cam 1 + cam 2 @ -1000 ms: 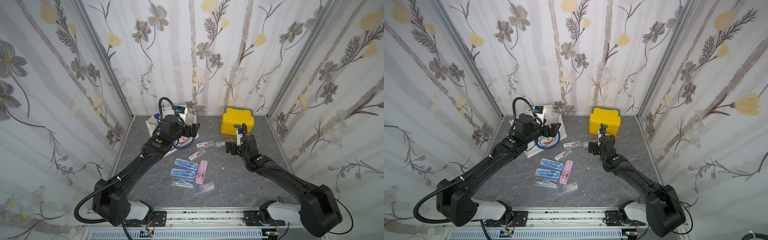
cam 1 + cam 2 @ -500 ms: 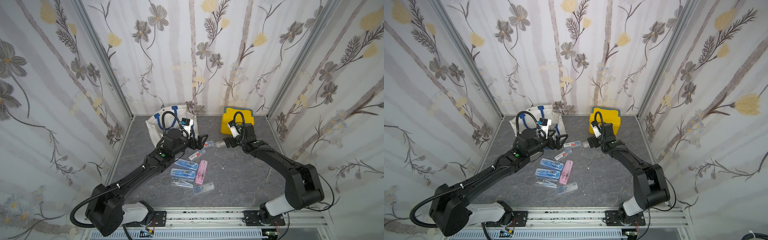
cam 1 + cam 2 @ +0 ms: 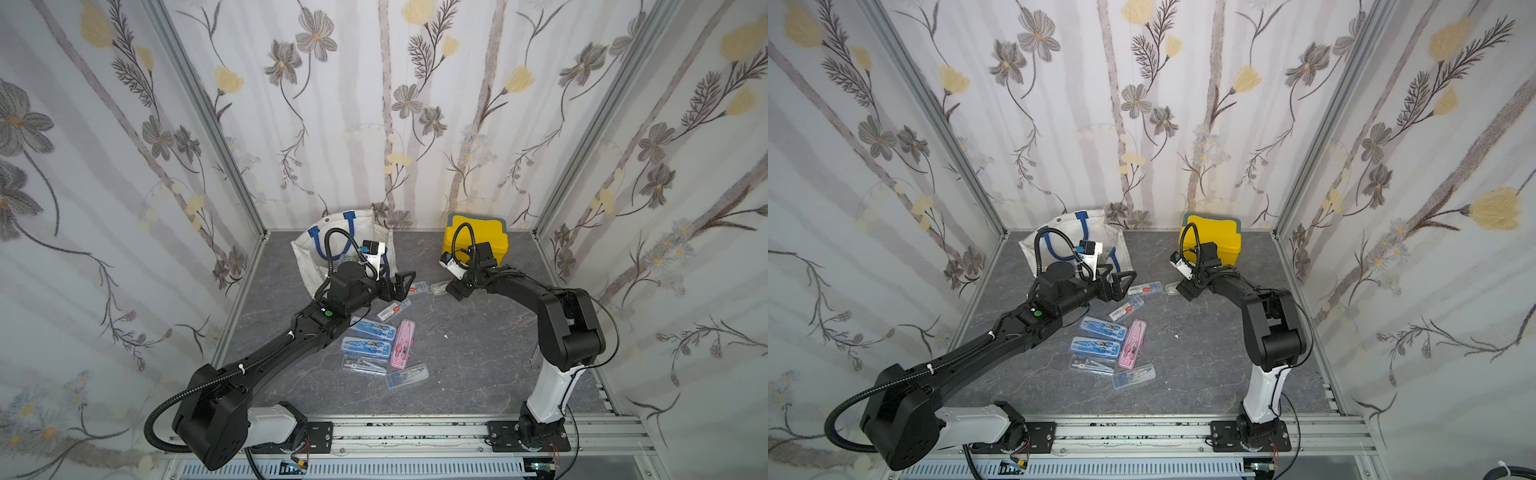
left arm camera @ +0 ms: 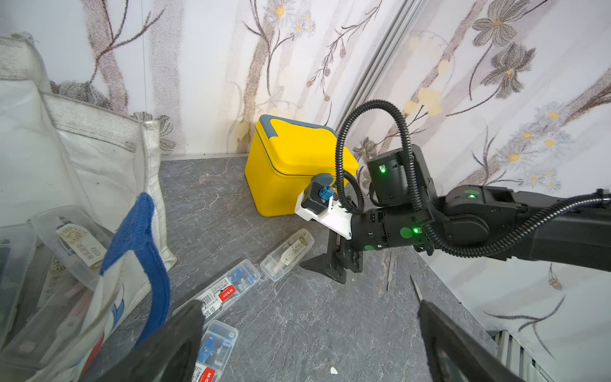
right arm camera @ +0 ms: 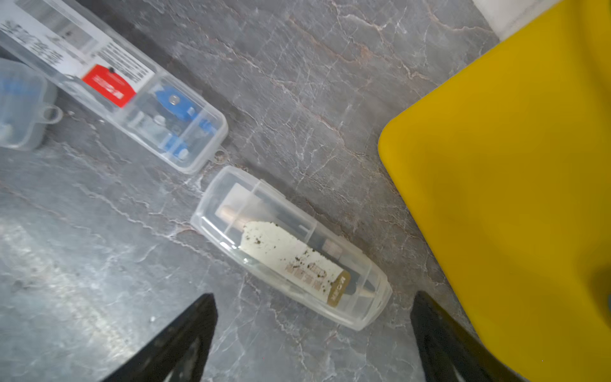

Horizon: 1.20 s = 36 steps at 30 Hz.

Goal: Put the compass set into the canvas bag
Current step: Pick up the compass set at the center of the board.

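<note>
**Bimanual cell, loading partly done.** The canvas bag (image 3: 305, 259) lies at the far left of the grey surface (image 3: 469, 353), with its mouth turned toward the middle. In the left wrist view, clear cases (image 4: 71, 238) appear to sit inside the mouth already, behind a blue handle (image 4: 145, 251). How many are inside cannot be told.

Eight cases lie outside the bag in both top views:
- The worn-label case (image 5: 291, 248) is on the far right, just beside the yellow box (image 5: 512, 165).
- The red-label case (image 5: 132, 99) lies almost end to end with it, on its left.
- A second red-label case (image 3: 394, 309) lies nearer.
- A cluster of five (image 3: 365, 346), blue, pink and clear, lies near the centre, well apart from the bag.

The right fingers (image 5: 188, 337) stand apart, low over the surface. They straddle the end of the worn-label case and, as far as the right wrist view shows, do not touch it. Nothing is clamped.

The left fingers (image 4: 158, 350) are also spread and empty. They hover between the bag mouth and the red-label case.

The step in hand is judged to be the right arm's grasp of the worn-label case. Left to do are that pick, the carry leftward to the bag mouth, and the same for the seven other cases. The task therefore seems under half complete.
</note>
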Tool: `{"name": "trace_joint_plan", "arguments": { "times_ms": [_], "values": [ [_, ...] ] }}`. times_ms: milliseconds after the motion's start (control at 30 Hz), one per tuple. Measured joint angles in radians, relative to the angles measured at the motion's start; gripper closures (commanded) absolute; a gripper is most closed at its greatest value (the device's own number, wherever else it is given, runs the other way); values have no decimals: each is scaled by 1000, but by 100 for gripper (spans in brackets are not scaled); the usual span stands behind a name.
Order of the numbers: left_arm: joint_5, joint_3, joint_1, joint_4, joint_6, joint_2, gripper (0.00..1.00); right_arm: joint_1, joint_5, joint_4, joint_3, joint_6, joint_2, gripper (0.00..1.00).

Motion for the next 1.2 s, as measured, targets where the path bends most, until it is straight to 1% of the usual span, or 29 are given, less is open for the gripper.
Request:
{"name": "trace_joint_plan", "arguments": {
  "times_ms": [267, 333, 600, 733, 967, 1067, 1200],
  "values": [
    [-8, -3, -1, 0, -14, 8, 0, -13, -3, -92, 81, -172, 113, 9],
    [-8, -3, -1, 0, -17, 10, 0, -22, -20, -108, 101, -210, 130, 9],
    [-19, -3, -1, -1, -17, 10, 0, -39, -64, -170, 184, -329, 187, 10],
    [-24, -3, -1, -1, -17, 10, 0, -40, -84, -218, 228, -382, 216, 12],
    [-27, -3, -1, -5, -17, 6, 0, -40, -106, -298, 283, -423, 249, 19],
    [-31, -4, -1, -6, -16, 5, 0, -39, -122, -320, 285, -425, 249, 22],
    [-34, -11, -1, -10, -12, 2, 0, -31, -137, -342, 259, -410, 234, 25]
  ]
}}
